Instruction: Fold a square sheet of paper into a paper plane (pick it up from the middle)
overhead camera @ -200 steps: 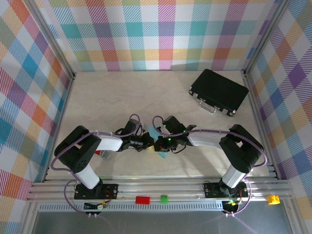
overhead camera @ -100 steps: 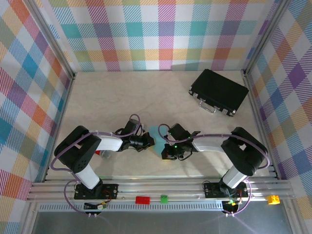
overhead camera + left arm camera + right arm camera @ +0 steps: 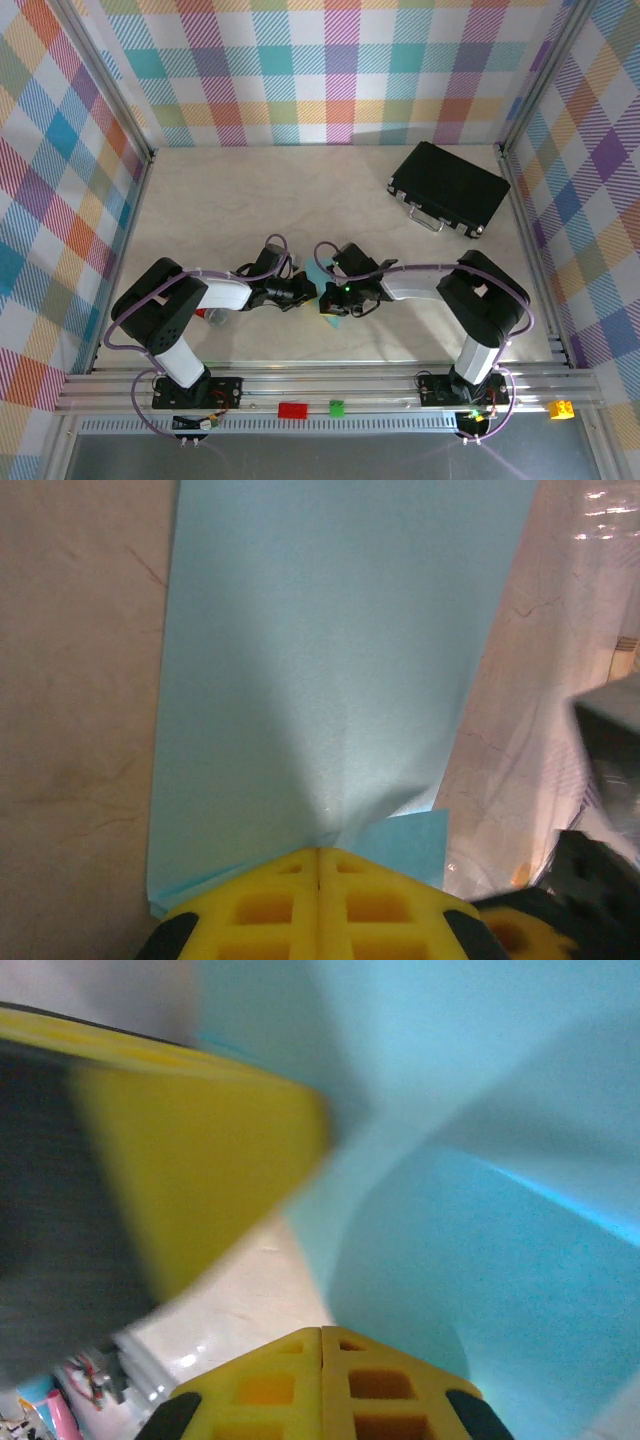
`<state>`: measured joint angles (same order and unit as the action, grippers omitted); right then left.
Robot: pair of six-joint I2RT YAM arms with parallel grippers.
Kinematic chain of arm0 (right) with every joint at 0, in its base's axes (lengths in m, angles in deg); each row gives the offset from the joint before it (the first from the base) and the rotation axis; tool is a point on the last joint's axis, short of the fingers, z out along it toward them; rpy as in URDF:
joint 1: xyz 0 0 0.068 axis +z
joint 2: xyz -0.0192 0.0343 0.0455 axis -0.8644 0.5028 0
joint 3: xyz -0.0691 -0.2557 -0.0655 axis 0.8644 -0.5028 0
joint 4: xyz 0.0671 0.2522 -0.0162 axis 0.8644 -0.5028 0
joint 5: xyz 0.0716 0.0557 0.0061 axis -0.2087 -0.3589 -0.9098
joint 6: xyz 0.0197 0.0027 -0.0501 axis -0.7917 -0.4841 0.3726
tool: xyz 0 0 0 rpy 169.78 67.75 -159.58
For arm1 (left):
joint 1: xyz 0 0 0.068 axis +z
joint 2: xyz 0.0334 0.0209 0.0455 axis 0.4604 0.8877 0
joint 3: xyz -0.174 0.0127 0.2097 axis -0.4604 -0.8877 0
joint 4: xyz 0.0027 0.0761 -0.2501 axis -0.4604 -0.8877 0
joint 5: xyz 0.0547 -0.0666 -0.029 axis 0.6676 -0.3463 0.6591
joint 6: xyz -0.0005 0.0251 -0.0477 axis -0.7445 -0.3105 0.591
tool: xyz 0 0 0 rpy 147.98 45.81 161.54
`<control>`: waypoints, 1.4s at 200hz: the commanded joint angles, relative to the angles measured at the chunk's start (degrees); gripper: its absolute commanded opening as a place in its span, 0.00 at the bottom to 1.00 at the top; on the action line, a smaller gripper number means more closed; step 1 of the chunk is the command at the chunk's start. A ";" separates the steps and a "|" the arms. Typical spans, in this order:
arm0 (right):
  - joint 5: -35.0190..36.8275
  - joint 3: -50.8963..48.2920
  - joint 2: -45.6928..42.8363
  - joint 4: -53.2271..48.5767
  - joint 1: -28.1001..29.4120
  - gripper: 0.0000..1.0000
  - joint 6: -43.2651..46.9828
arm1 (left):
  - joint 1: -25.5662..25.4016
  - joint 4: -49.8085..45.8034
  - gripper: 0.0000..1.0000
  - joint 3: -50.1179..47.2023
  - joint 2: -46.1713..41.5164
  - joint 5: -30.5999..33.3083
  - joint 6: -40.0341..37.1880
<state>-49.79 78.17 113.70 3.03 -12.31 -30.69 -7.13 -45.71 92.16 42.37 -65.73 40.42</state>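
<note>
The square sheet of paper [image 3: 330, 660] is light blue, and one fold sticks out by my fingers. My left gripper [image 3: 318, 852] is shut on its near edge, the sheet rising from between the yellow pads. From above, the paper [image 3: 320, 275] peeks out between the two grippers at the table's near middle. My left gripper [image 3: 306, 292] and right gripper [image 3: 330, 298] stand tip to tip there. In the right wrist view my right gripper [image 3: 321, 1332] is shut, its tips at the edge of the curved paper [image 3: 480, 1210], nothing seen between the pads. The left gripper's yellow finger [image 3: 190, 1150] looms beside it.
A black rectangular case [image 3: 449, 187] lies at the back right of the table. On the front rail sit a red brick [image 3: 293, 409], a green brick [image 3: 336, 407] and a yellow brick [image 3: 560, 408]. Plaid walls close in three sides.
My right gripper swung out toward the near right, then came back against the left gripper and the paper. The left gripper kept its hold and stayed put.
</note>
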 commanded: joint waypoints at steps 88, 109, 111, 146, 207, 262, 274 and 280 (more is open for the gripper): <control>-0.16 -14.01 -13.96 -3.60 1.63 0.07 -1.16 | -0.02 -4.13 0.00 -2.89 0.91 5.73 0.55; 0.14 -11.57 -17.68 -3.61 1.63 0.07 -1.50 | -0.09 -3.65 0.00 -2.97 0.70 5.22 0.77; 0.15 -11.33 -18.01 -3.38 1.63 0.07 -1.53 | -0.09 -3.59 0.00 -2.97 0.68 5.25 0.84; 0.67 -5.68 -14.25 0.11 1.42 0.07 -2.16 | -0.08 -3.30 0.00 -2.89 0.20 5.54 1.19; 4.90 -3.37 -2.79 -0.41 0.81 0.06 -2.60 | -0.08 -3.20 0.00 -2.45 -0.18 5.25 1.15; 3.48 -10.10 -1.26 0.43 0.86 0.03 -3.88 | -0.08 -3.06 0.03 -0.18 -3.32 3.21 0.14; 3.89 -9.34 -0.99 -0.54 0.89 0.03 -3.71 | -0.08 -4.52 0.06 1.04 -5.35 3.01 -0.55; 4.08 -8.86 -0.82 -1.08 0.84 0.02 -3.71 | -0.13 -5.42 0.07 1.68 -6.48 3.09 -0.75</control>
<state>-47.64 71.19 110.07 10.09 -12.00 -33.77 -7.33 -46.58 91.42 40.19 -63.92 41.49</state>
